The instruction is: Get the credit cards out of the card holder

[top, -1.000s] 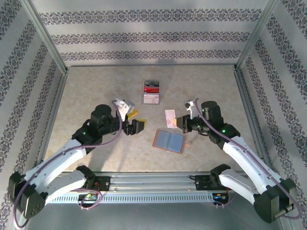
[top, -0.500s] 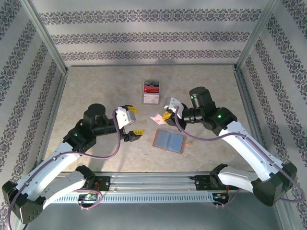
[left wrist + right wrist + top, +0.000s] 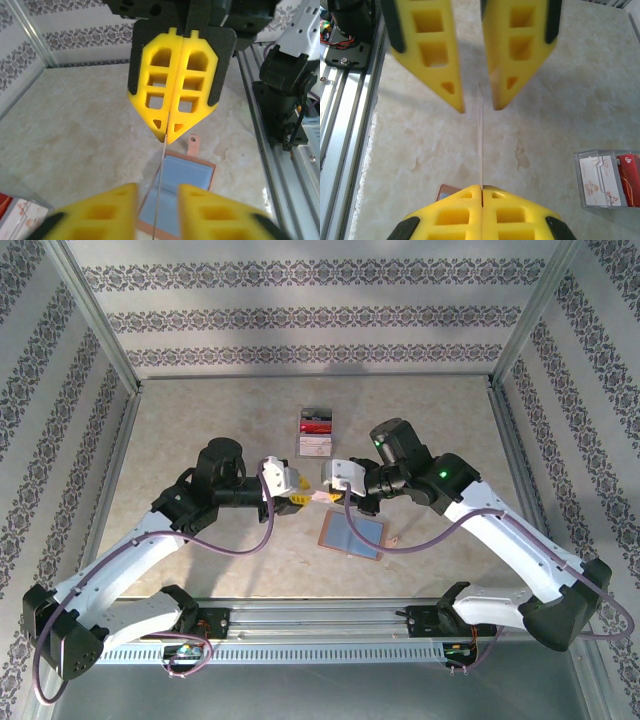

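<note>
Setting: beige marbled worktop [image 3: 190, 420] with patterned walls around it; two white robot arms reach in from the near edge and meet over its middle
Right claw: right claw [image 3: 168, 134] with yellow fingers pressed shut on one end of a thin pale pink plastic card [image 3: 319, 497], which it holds in the air above the worktop
Left claw: left claw [image 3: 472, 106] faces the right one, fingers apart, with the card's free end between them and a gap on each side
Card holder: small bifold card holder [image 3: 352, 535], salmon pink outside and grey-blue inside, lies open and flat on the worktop just beneath the claws, on the side towards the arm bases; neither claw touches it
Other cards: clear plastic case [image 3: 578, 175] towards the back of the worktop, well apart from the holder, holds a white card [image 3: 600, 187] beside a red card [image 3: 630, 180]
</note>
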You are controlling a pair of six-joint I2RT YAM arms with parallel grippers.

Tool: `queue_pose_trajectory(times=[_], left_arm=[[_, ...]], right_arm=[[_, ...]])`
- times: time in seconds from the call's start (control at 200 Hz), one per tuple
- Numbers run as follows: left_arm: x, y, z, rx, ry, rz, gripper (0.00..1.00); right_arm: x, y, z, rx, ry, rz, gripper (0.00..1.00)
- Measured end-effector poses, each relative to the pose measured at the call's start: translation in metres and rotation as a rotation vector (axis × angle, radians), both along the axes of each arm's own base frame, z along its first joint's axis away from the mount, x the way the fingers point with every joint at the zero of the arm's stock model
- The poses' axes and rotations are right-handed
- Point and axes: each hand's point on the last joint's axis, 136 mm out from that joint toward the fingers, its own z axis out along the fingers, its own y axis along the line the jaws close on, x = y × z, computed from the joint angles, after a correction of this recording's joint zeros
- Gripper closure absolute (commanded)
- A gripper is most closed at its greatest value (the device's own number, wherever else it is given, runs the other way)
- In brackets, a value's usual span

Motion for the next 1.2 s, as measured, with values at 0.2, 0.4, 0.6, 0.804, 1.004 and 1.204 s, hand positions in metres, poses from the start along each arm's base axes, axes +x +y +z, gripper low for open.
queue_pose_trajectory(times=[0.2, 0.4, 0.6, 0.804, 1.004, 1.204], left_arm=[[-0.001, -0.001, 0.002, -0.010, 0.005, -0.008, 1.00], [-0.002, -0.002, 0.007, -0.034, -0.013, -0.016, 1.00], [-0.004, -0.001, 0.005, -0.037, -0.018, -0.016, 1.00], [-0.003, -0.001, 0.006, -0.040, -0.026, -0.012, 1.00], [-0.002, 0.000, 0.005, -0.044, -0.036, -0.001, 0.64], [-0.006, 0.008, 0.004, -0.071, -0.040, 0.043, 0.28]], right_arm=[[0.001, 0.001, 0.000, 0.000, 0.001, 0.001, 0.84], [0.003, 0.007, -0.001, 0.014, 0.011, 0.017, 0.71], [0.005, 0.013, 0.000, 0.034, 0.015, 0.034, 0.76], [0.003, 0.014, 0.000, 0.043, 0.025, 0.041, 0.94], [0.002, 0.014, 0.001, 0.043, 0.032, 0.045, 1.00], [0.002, 0.011, 0.003, 0.036, 0.037, 0.036, 1.00]])
